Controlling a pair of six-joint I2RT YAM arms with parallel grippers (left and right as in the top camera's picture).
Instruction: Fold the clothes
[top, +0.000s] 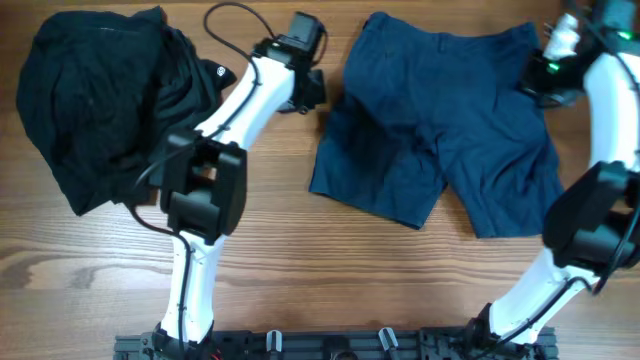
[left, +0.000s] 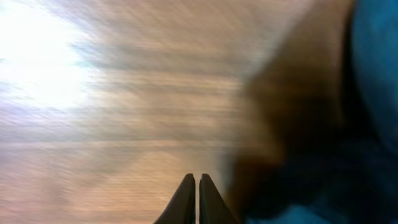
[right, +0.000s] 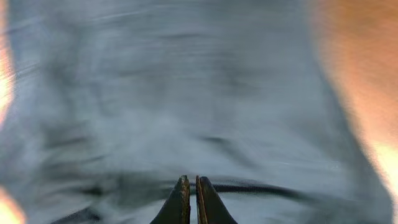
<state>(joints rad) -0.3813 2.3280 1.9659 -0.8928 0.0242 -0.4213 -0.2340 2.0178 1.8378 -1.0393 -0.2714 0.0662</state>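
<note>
Navy blue shorts (top: 440, 120) lie spread flat on the wooden table, right of centre. My left gripper (top: 314, 88) is just off the shorts' upper left edge. In the left wrist view its fingers (left: 196, 178) are shut and empty over bare wood, with the blue cloth (left: 373, 99) at the right. My right gripper (top: 537, 80) is over the shorts' upper right edge. In the right wrist view its fingers (right: 190, 180) are shut with nothing seen between them, above the cloth (right: 186, 93). Both wrist views are blurred.
A heap of black clothes (top: 100, 100) lies at the far left of the table (top: 330, 270). A black cable (top: 235, 15) loops near the left arm at the back edge. The arm bases stand at the front edge.
</note>
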